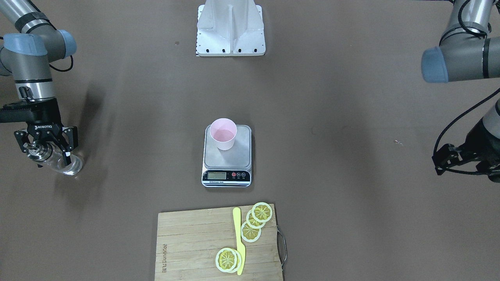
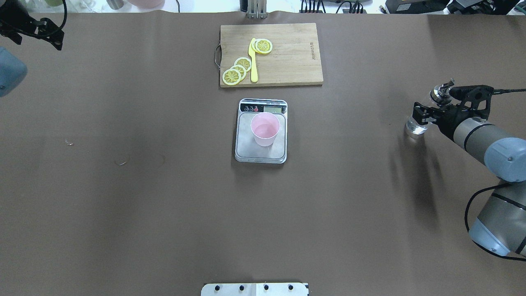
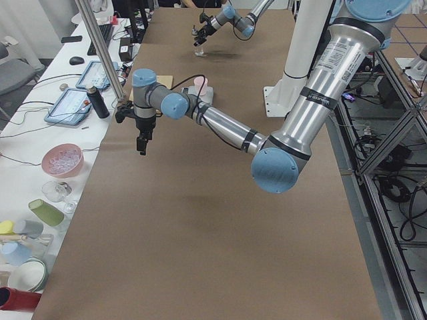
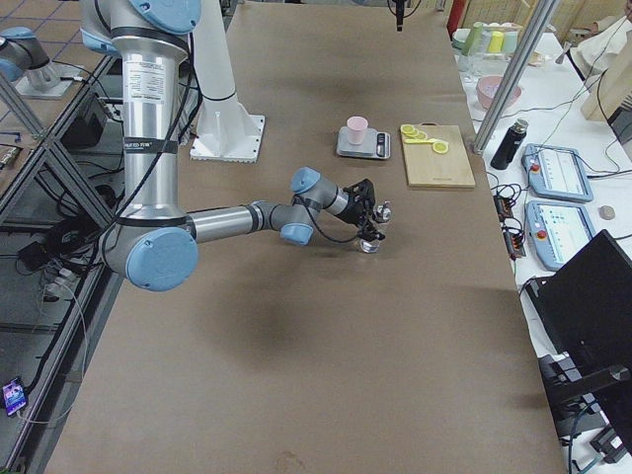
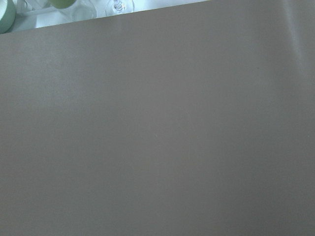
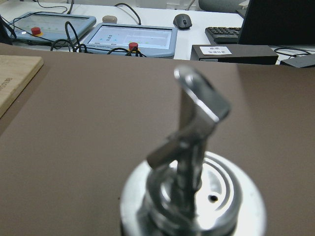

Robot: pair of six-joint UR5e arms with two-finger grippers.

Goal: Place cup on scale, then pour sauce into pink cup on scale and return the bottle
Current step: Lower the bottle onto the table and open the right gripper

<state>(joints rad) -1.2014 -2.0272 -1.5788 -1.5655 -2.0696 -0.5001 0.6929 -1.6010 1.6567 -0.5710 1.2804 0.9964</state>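
The brown worktop [image 2: 123, 205] fills every view. A wooden cutting board [image 1: 187, 242] sits at the bottom centre of the front-facing view. Just above it, in the middle of the frame, is the scale [image 1: 234, 162]. The cup [image 1: 222, 134] stands upright on the upper left part of the platform, so the first step looks done. A darker disc shows in the bottom of the cup, but whether that is sauce cannot be told.

At the left edge of the same view, the right end effector [image 1: 49, 151] has its fingers closed around the bottle [image 1: 69, 164] just below the metal cap. The bottle is low over the worktop and well apart from the scale. It appears upright, and whether its base touches the surface is unclear.

The left end effector [image 1: 449, 160] hangs at the right edge with nothing seen in it. Its fingers stand wide open.

The bottle is either bound for the cup or being set down. If the pour is yet to come, the next move is a carry to the cup with the spout brought over the rim. Otherwise it is a level set-down and release.
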